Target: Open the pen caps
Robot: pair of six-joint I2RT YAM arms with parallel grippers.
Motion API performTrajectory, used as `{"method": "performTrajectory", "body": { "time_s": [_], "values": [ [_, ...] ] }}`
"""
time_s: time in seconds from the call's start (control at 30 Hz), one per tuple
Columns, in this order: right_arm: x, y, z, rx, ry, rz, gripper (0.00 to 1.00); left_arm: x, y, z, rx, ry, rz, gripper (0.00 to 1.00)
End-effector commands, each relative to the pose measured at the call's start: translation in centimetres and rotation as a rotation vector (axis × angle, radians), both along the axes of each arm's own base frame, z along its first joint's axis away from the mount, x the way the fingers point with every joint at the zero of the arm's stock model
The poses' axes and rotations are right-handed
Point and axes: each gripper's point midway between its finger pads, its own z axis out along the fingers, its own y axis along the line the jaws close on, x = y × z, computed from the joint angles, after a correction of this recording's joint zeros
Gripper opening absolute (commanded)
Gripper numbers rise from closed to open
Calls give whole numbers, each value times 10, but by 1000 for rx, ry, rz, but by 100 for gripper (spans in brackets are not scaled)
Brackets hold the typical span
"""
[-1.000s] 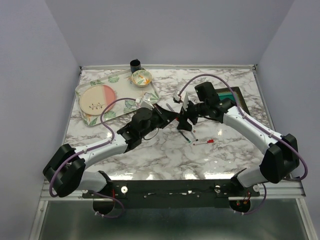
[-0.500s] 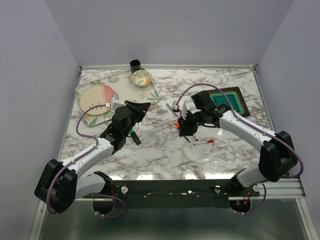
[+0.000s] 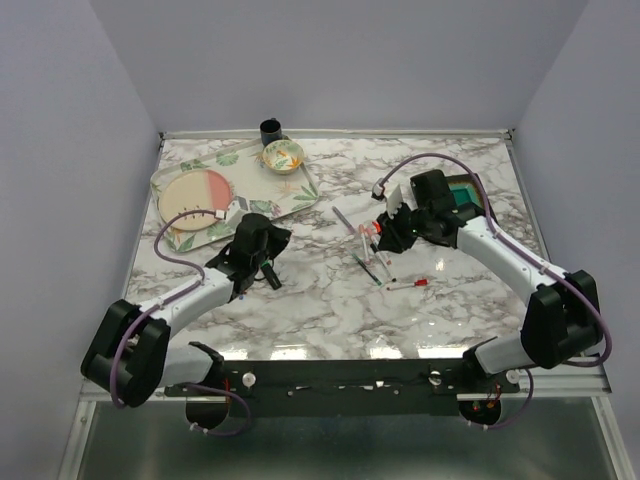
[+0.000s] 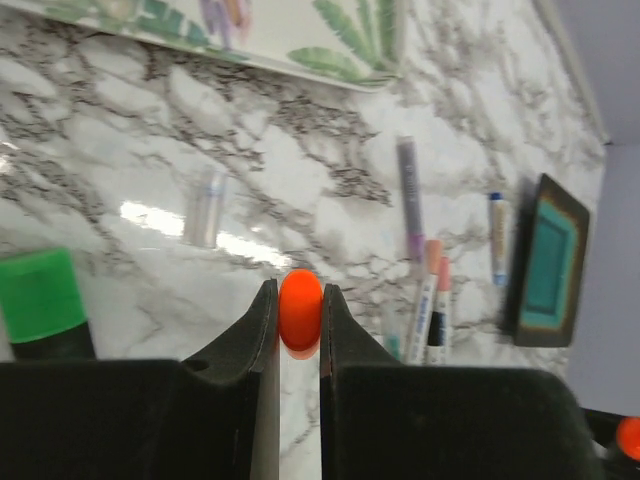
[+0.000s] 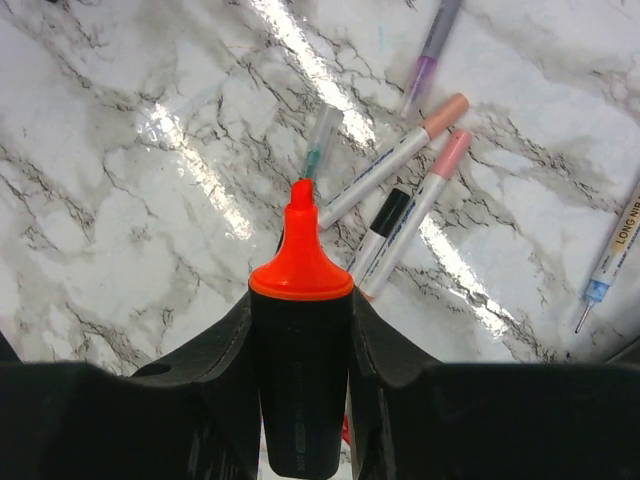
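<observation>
Now: orange highlighter uncapped, both halves in your claws

Across the marble table (image 3: 330, 320), with the leaf-patterned tray (image 3: 170, 180) sitting at upper left of the overhead view, your two arms are standing well apart around mid-frame. Your right gripper (image 5: 300, 320) is clamping, partway closed, around the orange highlighter (image 5: 300, 400), whose bare tip is pointing up the frame. Your left gripper (image 4: 298, 300) is pinching the orange cap (image 4: 300, 312), jaws nearly together. So I am judging this pen as opened and the set-down as the step in hand. Next you are looking at laying both pieces on bare marble and releasing them. After that you are choosing between the green-capped highlighter (image 4: 40, 300), lying at lower left of the left wrist view, and the thin capped pens (image 5: 400, 170), lying right of centre in the right wrist view.
</observation>
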Motion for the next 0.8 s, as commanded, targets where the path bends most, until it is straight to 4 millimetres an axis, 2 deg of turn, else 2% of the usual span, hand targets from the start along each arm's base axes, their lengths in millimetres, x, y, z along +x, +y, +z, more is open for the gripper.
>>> {"method": "performTrajectory", "body": {
  "time_s": [0.0, 0.07, 0.3, 0.4, 0.47, 0.5, 0.77],
  "values": [
    [6, -1, 4, 14, -22, -37, 1, -1, 24, -47, 189, 118, 11, 0],
    [7, -1, 3, 14, -14, -38, 2, 1, 26, -62, 218, 156, 10, 0],
    [17, -10, -9, -15, 14, -88, 10, 7, 29, -91, 267, 226, 4, 16],
    [22, -15, -15, -25, 38, -112, 13, 10, 32, -96, 280, 238, 13, 20],
    [26, -18, -20, -39, 41, -129, 18, 11, 34, -99, 289, 247, 20, 23],
    [29, -20, -24, -49, 47, -141, 20, 11, 37, -100, 291, 250, 33, 29],
    [61, -38, -50, -157, 69, -228, 24, 13, 41, -102, 272, 246, 50, 35]
  ]
}}
